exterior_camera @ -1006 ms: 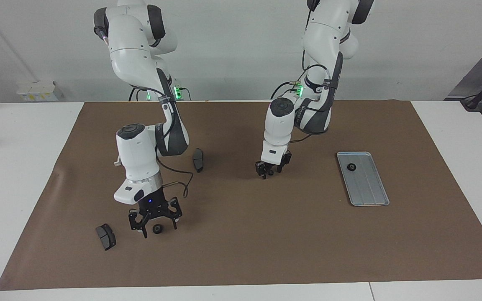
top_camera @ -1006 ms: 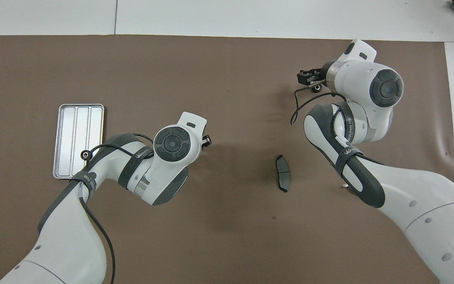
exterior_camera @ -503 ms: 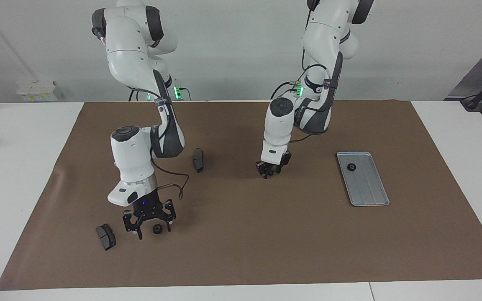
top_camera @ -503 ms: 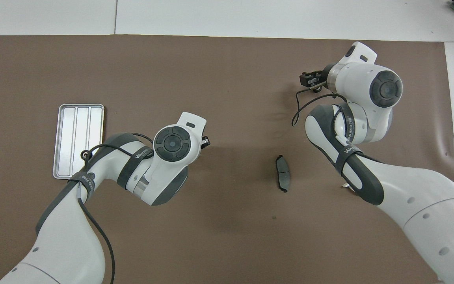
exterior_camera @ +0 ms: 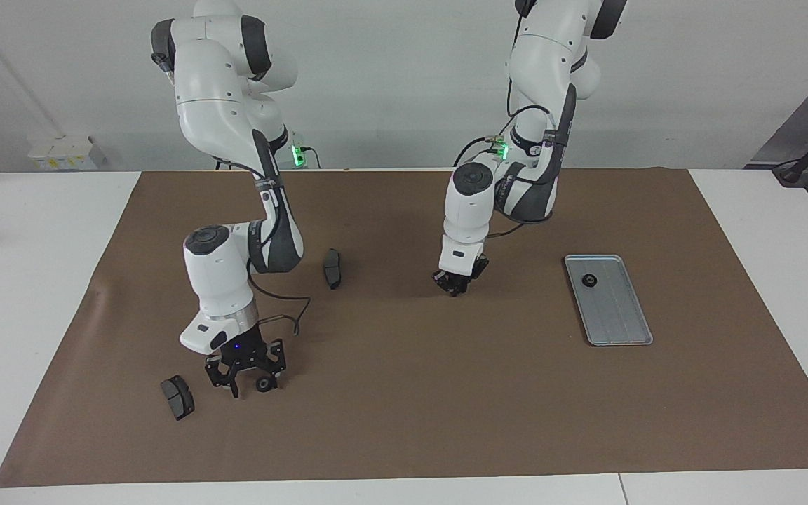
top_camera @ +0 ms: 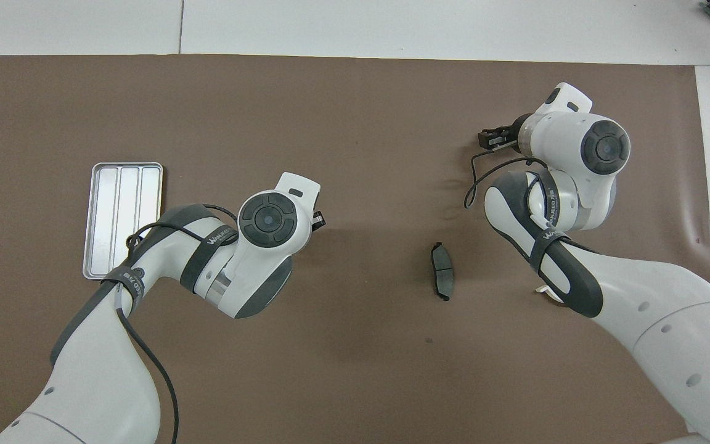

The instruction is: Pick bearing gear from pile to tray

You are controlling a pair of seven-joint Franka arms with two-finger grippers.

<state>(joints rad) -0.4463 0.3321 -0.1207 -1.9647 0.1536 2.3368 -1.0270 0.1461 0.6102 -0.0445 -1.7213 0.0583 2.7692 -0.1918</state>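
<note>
A small black bearing gear (exterior_camera: 262, 385) lies on the brown mat toward the right arm's end. My right gripper (exterior_camera: 252, 382) is open and low over it, with a finger on each side; it also shows in the overhead view (top_camera: 492, 139), where the gear is hidden. My left gripper (exterior_camera: 454, 286) is at the mat's middle, its fingers shut on what looks like a small black gear; only its tip shows from overhead (top_camera: 318, 219). The silver tray (exterior_camera: 618, 319) (top_camera: 114, 203) lies toward the left arm's end and holds one black gear (exterior_camera: 589, 280). The white half-ring bracket is mostly hidden under the right arm.
One dark grey brake pad (exterior_camera: 332, 268) (top_camera: 442, 271) lies between the two arms. Another brake pad (exterior_camera: 177, 397) lies beside the right gripper, toward the mat's edge. The brown mat (exterior_camera: 404, 421) covers most of the white table.
My right gripper has come down around the gear and shifted slightly toward the nearby brake pad. My left gripper's fingers have closed together at the mat's middle.
</note>
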